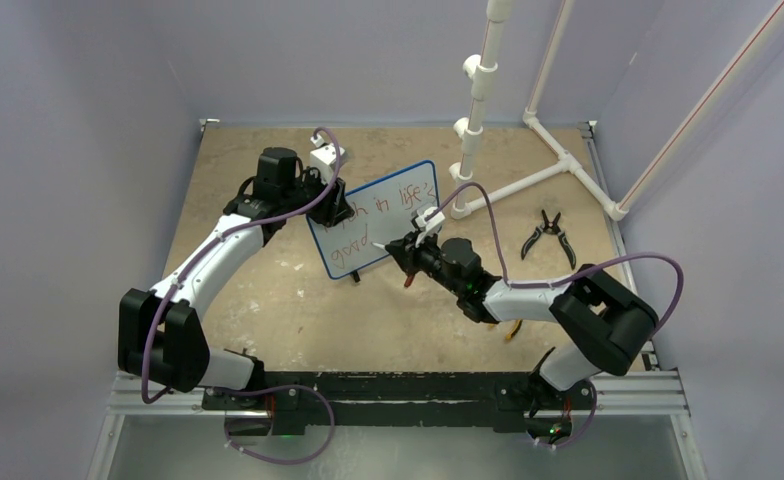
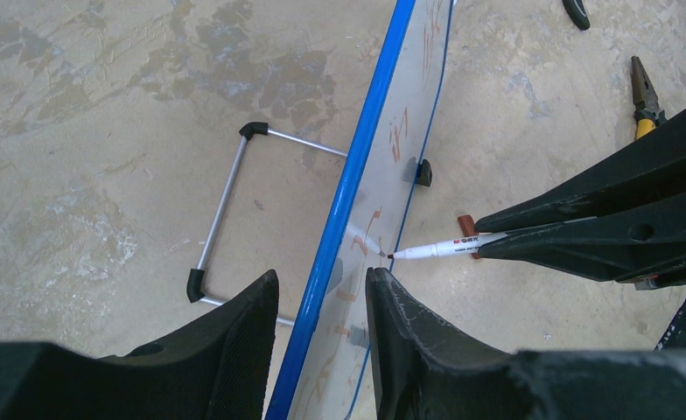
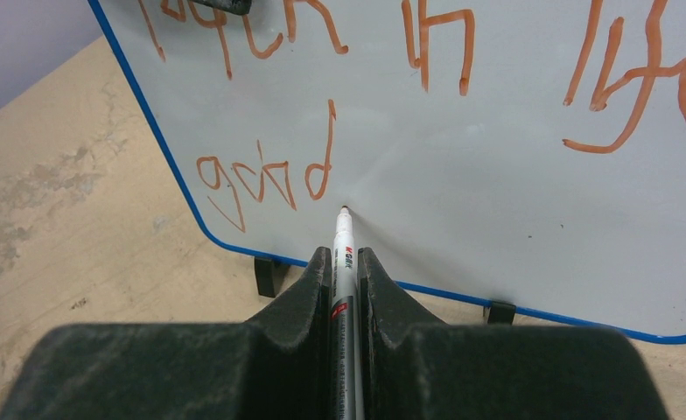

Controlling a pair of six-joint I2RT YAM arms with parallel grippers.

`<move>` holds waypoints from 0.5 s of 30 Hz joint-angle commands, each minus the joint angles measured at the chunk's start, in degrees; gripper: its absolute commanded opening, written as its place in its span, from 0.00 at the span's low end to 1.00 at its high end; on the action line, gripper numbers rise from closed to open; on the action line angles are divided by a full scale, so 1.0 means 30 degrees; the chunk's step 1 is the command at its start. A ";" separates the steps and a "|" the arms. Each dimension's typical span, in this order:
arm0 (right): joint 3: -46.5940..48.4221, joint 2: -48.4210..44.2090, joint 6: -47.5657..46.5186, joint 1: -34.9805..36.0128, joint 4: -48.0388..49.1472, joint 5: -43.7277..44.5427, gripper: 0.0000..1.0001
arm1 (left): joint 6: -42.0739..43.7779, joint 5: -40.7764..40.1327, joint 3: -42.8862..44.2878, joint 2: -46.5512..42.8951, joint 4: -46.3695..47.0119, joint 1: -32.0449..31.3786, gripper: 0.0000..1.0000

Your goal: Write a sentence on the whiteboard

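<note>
Here, right gripper (image 3: 344, 258) clamped on marker (image 3: 344, 234), tip at whiteboard (image 3: 462, 201); left gripper (image 2: 322, 278) straddles rim, grip unclear. Hard press could tip board, smear sentence (image 3: 331, 131).

Finishes: whiteboard (image 3: 462, 201) smooth, satin white, blue plastic rim (image 2: 342, 201); wire stand (image 2: 224, 206) bright metal, black end caps; marker (image 3: 343, 241) glossy white plastic; right gripper fingers (image 3: 309, 297) matt black, finely grained; table (image 2: 86, 131) rough, mottled beige, worn; pipes (image 1: 513, 185) glossy white plastic; pliers (image 2: 641, 83) dull metal jaws.
</note>
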 commanded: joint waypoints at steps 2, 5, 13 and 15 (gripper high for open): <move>-0.0168 -0.0641 0.0066 0.0057 0.0238 0.0573 0.00 | 0.0481 0.0669 -0.0267 -0.0313 0.0553 -0.0027 0.00; -0.0114 -0.1315 -0.0042 0.0057 0.0407 -0.0102 0.00 | 0.0475 0.0693 -0.0268 -0.0317 0.0553 -0.0027 0.00; 0.0502 -0.2013 -0.0053 0.0064 0.0743 -0.0137 0.00 | 0.0452 0.0720 -0.0268 -0.0375 0.0553 -0.0027 0.00; 0.0647 -0.1881 -0.0118 0.0059 0.0879 0.0224 0.00 | 0.0454 0.0709 -0.0259 -0.0390 0.0553 -0.0027 0.00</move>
